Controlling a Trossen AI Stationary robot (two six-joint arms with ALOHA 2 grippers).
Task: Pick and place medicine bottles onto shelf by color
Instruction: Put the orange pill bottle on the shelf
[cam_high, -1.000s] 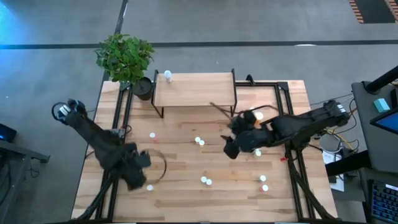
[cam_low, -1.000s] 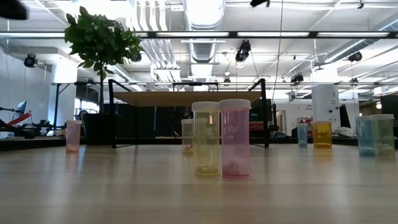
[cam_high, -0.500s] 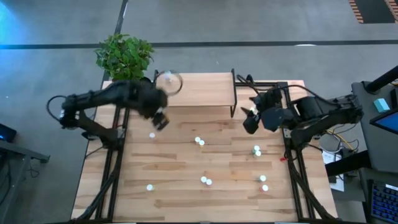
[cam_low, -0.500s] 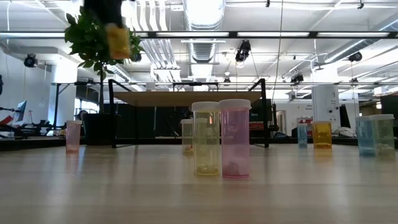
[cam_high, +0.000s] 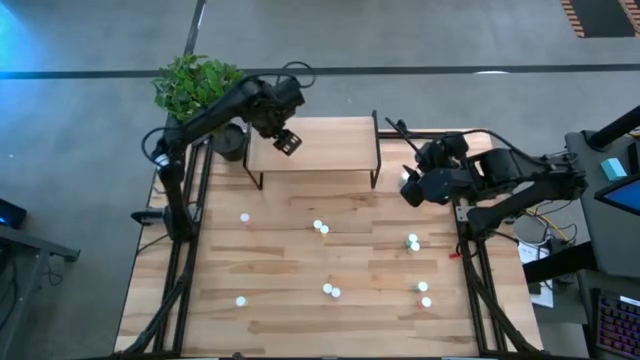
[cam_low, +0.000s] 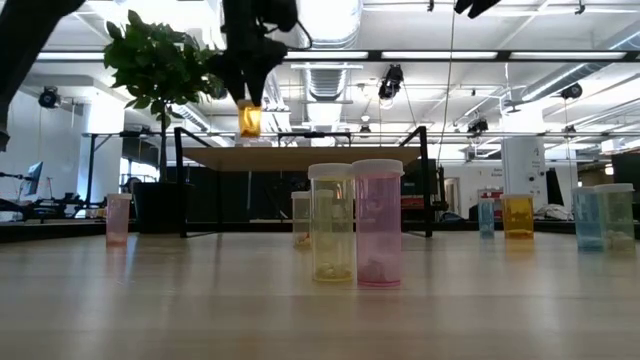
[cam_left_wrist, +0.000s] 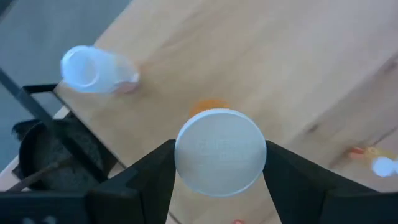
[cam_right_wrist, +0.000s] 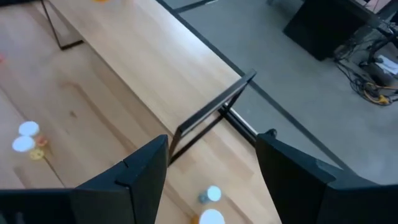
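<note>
Left wrist view: an orange bottle is clamped in the left gripper above the shelf; right gripper is held open nearby.

Left end effector now over shelf

Wooden tabletop carries a small raised shelf at its far edge, a potted plant at the shelf's left end, and scattered white-capped bottles; one bottle stands on the shelf.
</note>
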